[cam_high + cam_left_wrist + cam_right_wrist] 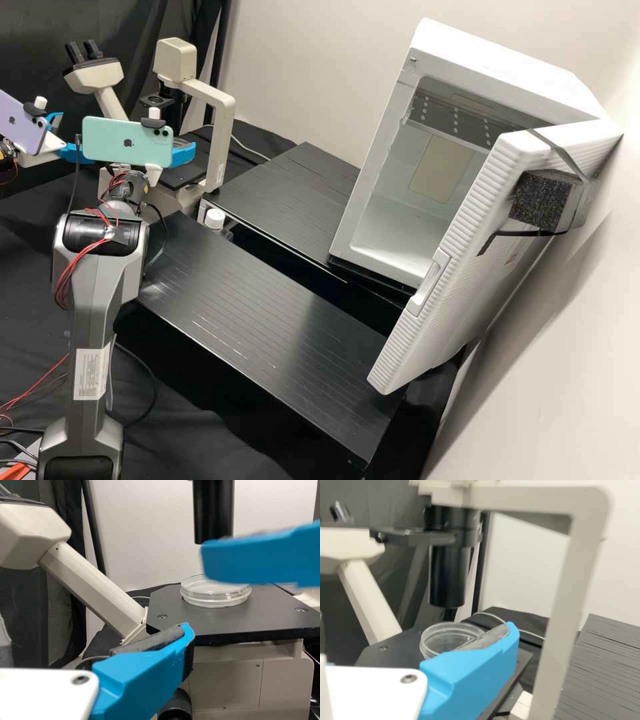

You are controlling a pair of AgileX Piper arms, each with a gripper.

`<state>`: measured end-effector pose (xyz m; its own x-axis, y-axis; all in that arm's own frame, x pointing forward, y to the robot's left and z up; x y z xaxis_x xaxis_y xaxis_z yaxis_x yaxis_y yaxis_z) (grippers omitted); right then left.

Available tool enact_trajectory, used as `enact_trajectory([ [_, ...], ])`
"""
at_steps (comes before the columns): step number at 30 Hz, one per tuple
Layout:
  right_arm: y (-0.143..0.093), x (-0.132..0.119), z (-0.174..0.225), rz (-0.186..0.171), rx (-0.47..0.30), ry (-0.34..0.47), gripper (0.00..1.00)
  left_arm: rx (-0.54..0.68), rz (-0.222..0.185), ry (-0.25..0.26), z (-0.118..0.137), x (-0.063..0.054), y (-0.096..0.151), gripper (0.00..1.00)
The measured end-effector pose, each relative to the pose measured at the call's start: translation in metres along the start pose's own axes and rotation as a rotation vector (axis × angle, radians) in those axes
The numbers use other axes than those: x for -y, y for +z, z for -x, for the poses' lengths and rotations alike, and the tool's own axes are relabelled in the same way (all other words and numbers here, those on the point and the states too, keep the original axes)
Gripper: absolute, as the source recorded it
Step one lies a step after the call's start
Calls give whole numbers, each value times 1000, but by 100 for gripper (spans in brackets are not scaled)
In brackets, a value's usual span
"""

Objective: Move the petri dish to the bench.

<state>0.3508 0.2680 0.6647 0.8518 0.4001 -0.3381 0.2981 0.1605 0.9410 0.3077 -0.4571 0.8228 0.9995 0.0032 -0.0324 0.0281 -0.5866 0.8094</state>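
The clear petri dish (215, 599) lies flat on the microscope's black stage (170, 615); it shows again (437, 639) in the right wrist view. My left gripper (65, 139) is left of the microscope in the high view, and its near finger (187, 637) stands in front of the stage, open and empty. My right gripper (184, 153) is at the stage; in its wrist view the gripper (510, 635) is open, one finger overlapping the dish's near side. In the left wrist view a blurred blue finger (260, 557), seemingly the right gripper's, crosses above the dish and hides part of its rim.
The microscope's objective tube (213, 510) hangs above the stage, and its pale arch (223, 133) rises on the right. Black slatted platforms (267, 313) lie in front and to the right. Beyond them stands a white cabinet (400, 227) with its door open. A small white-capped bottle (215, 219) is near the platforms.
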Motion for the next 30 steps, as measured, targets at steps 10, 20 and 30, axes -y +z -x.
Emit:
enact_trajectory([
  [10,3,8,-29,11,63,-7,100,0,0,0,0,0,0,100],
  [20,4,13,-52,-30,94,-4,100,0,0,0,0,0,0,100],
  [30,19,32,-68,-42,161,-43,100,0,0,0,0,0,0,100],
])
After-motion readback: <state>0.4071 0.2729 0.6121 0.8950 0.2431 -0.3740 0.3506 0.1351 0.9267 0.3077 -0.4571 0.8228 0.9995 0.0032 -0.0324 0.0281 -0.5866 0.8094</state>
